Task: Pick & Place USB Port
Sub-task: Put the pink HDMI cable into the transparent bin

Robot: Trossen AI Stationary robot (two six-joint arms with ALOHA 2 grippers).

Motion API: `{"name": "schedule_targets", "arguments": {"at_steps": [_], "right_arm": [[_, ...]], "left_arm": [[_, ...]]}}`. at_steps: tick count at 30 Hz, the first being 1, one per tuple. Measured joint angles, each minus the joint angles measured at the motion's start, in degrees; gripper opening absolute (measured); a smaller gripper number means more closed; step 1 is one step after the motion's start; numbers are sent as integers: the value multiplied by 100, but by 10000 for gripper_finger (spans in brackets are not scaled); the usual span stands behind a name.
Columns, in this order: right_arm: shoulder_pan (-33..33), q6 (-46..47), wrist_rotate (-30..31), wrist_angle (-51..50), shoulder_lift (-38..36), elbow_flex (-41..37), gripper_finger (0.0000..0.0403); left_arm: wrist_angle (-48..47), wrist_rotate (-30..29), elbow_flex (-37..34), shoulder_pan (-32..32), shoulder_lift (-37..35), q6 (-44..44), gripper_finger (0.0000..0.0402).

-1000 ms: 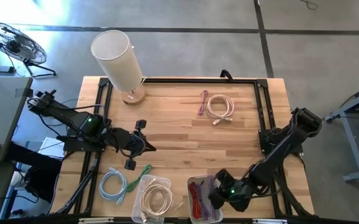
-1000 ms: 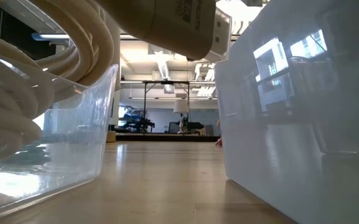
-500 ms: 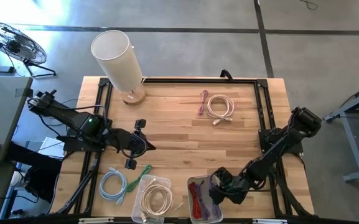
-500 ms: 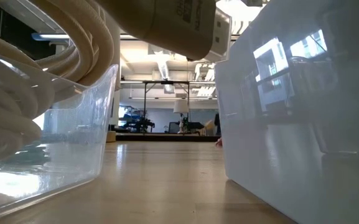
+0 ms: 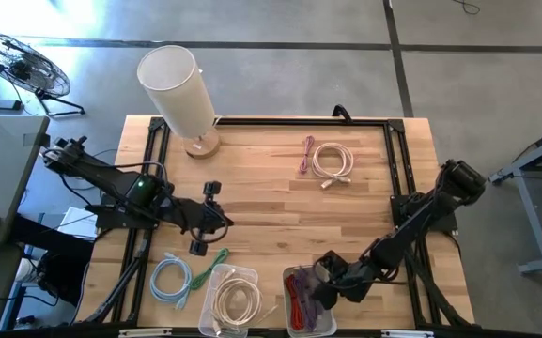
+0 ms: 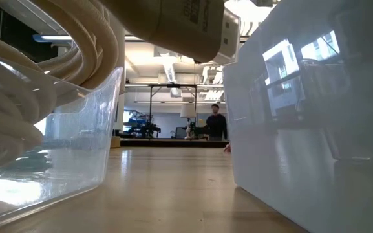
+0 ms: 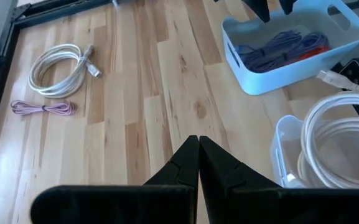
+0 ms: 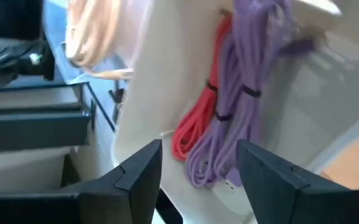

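Observation:
A purple cable bundle (image 8: 241, 93) lies beside a red one (image 8: 195, 124) inside the white bin (image 5: 292, 324) at the table's near edge. My right gripper (image 8: 198, 168) hovers open just over that bin (image 5: 325, 280), a finger on each side of the purple bundle's end, and I see no touch. My left gripper (image 5: 222, 222) is shut with nothing in it above the left-middle of the table. A white coiled cable (image 5: 332, 160) and a small pink cable (image 5: 306, 155) lie at the far right of the table.
A clear bin (image 5: 233, 300) holding a white cable stands left of the white bin. A blue coil (image 5: 169, 279) and a green cable (image 5: 209, 263) lie near the front left. A lamp (image 5: 181, 89) stands at the far left. A person (image 6: 216, 123) stands in the room behind.
My right gripper has opened over the white bin and shifted a little toward the table's left. A person has come into the room behind the table.

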Motion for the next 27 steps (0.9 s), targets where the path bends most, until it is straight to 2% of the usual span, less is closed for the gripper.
{"name": "schedule_targets", "arguments": {"at_steps": [5, 11, 15, 19, 23, 27], "right_arm": [[-184, -756, -29, 12, -415, 0, 199], [-369, -1812, 45, 246, -1307, 2, 199], [-464, -2813, 361, 469, -1977, 3, 199], [-628, -4270, 777, 538, -2631, 4, 200], [-849, -5687, 1309, 485, -3128, 4, 200], [-1334, -6751, 1328, -33, -3476, 4, 200]], "left_arm": [[-29, 5, 1, 0, 42, -23, 7], [-35, 4, 0, 0, 57, -44, 7], [18, 7, 0, 0, 62, -44, 7], [21, -11, 0, 0, 60, -1, 7], [184, -524, 0, 0, 57, 25, 7], [417, -920, 0, 4, 43, 191, 7]]}}
